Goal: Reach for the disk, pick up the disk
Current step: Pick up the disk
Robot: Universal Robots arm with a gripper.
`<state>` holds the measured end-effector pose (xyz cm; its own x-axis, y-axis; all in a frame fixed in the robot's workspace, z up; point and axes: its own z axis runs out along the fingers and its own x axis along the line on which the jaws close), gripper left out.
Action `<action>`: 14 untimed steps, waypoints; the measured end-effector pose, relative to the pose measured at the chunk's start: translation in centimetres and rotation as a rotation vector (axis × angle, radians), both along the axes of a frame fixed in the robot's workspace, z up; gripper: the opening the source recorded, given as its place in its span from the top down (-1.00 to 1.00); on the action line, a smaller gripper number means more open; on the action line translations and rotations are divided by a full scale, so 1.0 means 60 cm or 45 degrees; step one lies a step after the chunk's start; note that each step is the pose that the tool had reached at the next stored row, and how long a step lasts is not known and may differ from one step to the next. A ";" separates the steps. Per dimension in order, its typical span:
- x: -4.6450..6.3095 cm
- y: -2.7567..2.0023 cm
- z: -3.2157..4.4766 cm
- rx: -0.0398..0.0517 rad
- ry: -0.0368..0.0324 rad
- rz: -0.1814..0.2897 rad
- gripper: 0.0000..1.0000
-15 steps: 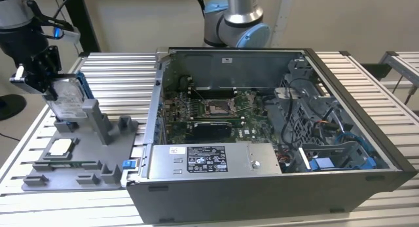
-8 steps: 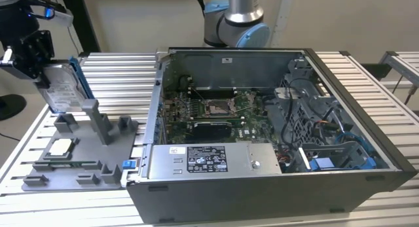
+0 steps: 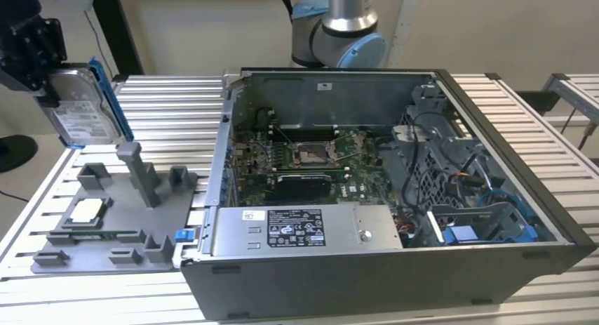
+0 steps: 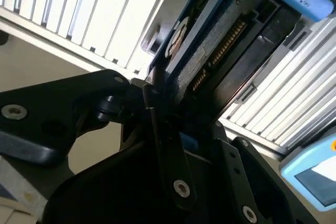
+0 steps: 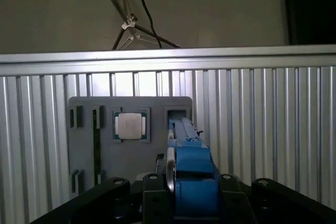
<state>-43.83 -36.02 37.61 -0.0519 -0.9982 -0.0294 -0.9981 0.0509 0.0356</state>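
The disk (image 3: 86,109), silver-grey with a white label and a blue bracket along its edge, hangs upright in the air at the exterior view's far left. My black gripper (image 3: 49,78) is shut on its upper end, above the grey fixture tray (image 3: 105,249). The second wrist view has the disk (image 4: 218,51) edge-on, its connector row showing, clamped between my gripper (image 4: 164,109) fingers. Seen in the first wrist view, the disk's blue bracket (image 5: 192,167) sits in my gripper (image 5: 184,195), above the tray (image 5: 157,145).
The tray carries a small square silver chip (image 3: 86,211) (image 5: 130,125) and upright grey posts (image 3: 142,173). An open computer case (image 3: 393,177) with a long grey labelled box (image 3: 299,230) stands on the slatted metal table (image 3: 168,104) at the exterior view's right. The arm's base (image 3: 337,30) is behind it.
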 end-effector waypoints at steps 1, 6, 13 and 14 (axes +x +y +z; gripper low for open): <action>0.000 0.0000 0.008 0.000 -0.0002 0.000 1.00; 0.000 0.0000 0.046 0.000 -0.0002 0.000 1.00; 0.000 0.0000 0.099 0.000 0.0000 0.000 1.00; 0.000 0.0000 0.110 0.000 -0.0002 0.000 1.00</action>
